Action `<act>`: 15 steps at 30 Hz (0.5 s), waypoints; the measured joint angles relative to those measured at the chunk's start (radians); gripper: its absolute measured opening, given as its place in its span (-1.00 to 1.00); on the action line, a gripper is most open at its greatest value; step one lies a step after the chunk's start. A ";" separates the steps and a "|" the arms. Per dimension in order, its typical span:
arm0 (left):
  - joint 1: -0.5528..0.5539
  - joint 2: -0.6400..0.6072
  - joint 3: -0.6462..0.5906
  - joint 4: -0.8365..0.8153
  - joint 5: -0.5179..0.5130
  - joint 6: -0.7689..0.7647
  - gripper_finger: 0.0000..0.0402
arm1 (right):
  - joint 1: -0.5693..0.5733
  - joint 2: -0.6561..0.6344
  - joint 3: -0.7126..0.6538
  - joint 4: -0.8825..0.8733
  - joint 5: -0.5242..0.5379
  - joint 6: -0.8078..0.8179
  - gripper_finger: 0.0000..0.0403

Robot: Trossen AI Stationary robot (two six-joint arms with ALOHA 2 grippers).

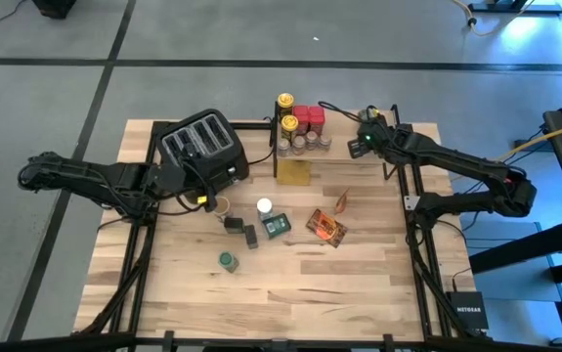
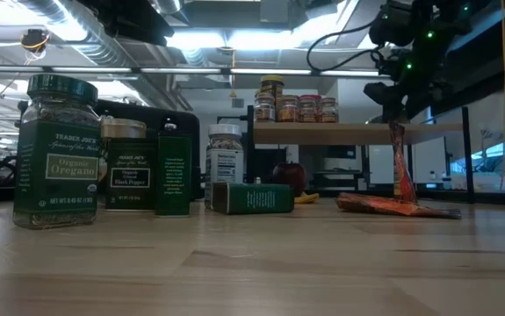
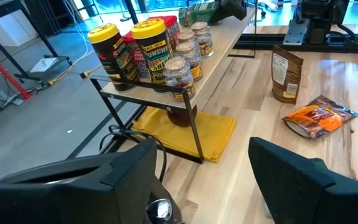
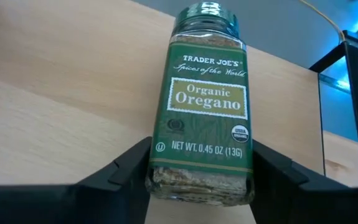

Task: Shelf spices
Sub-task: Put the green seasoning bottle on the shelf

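High view: your right gripper (image 1: 362,145) sits over the shelf's (image 1: 344,154) right end; your left gripper (image 1: 205,198) waits by the toaster (image 1: 202,147).

Left wrist: its fingers (image 3: 297,180) stand apart, empty.

Right wrist: the fingers (image 4: 119,171) grip an oregano jar (image 4: 207,106) over the plank.

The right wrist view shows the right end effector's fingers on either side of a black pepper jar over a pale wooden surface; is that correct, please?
Not quite: the jar is oregano, not black pepper. Its green label reads "Organic Oregano" in the right wrist view. The rest stands: the right end effector has a finger on either side of it, over the pale wooden surface.
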 joint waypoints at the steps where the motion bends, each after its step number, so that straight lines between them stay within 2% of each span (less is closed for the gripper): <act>1: 0.000 0.000 0.000 0.000 0.000 0.003 0.24 | 0.002 -0.006 -0.001 -0.004 -0.003 -0.003 0.02; 8: 0.000 0.000 0.000 0.000 0.000 -0.013 0.24 | 0.089 -0.104 0.018 -0.035 0.020 -0.023 0.03; 15: 0.000 0.008 0.000 0.002 0.009 -0.089 0.24 | 0.276 -0.219 0.044 -0.057 0.022 0.002 0.02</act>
